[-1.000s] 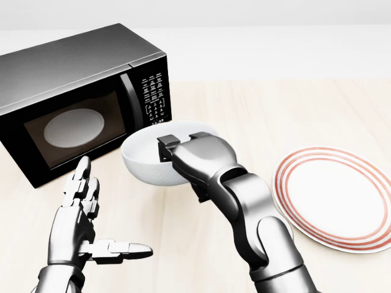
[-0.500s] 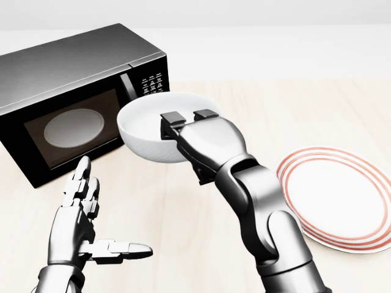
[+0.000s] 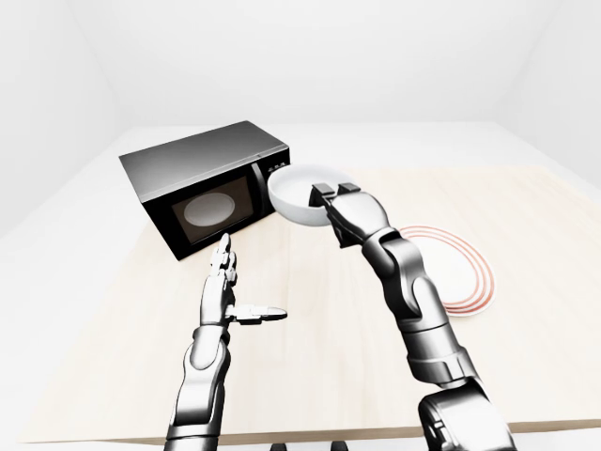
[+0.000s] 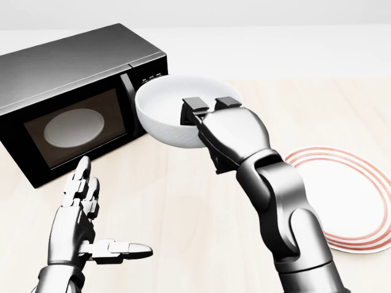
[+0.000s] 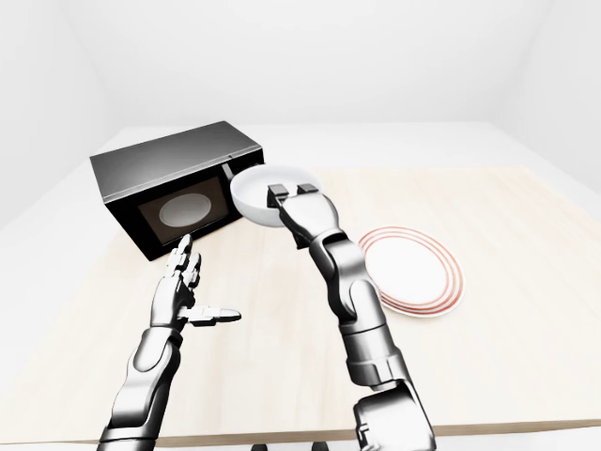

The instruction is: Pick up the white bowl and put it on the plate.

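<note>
1. The white bowl (image 4: 168,116) is held up off the table (image 5: 488,366), tilted so its hollow faces up and toward the head view's left. In that view it overlaps the right end of the microwave (image 4: 73,97).

2. The right hand (image 4: 211,113) grips the bowl at its right rim. Two dark fingertips (image 4: 197,102) hook over the rim into the hollow, and the palm presses against the outer wall below them. The hand is closed on the bowl.

3. The right forearm runs from the bowl down to the lower right of the head view, crossing over the left edge of the plate (image 5: 413,272).

4. The plate, white with red rings at its rim, lies flat on the table, to the right of and below the bowl in the right-eye view. The bowl is well apart from it, not above it.

5. The left hand (image 4: 82,217) hovers low at the left of the head view, below the microwave door. Its fingers are spread, two pointing up and the thumb pointing right. It holds nothing and touches neither the bowl nor the microwave.

6. The microwave stands on the table at the upper left, its door shut, a pale round turntable visible through the glass.
</note>
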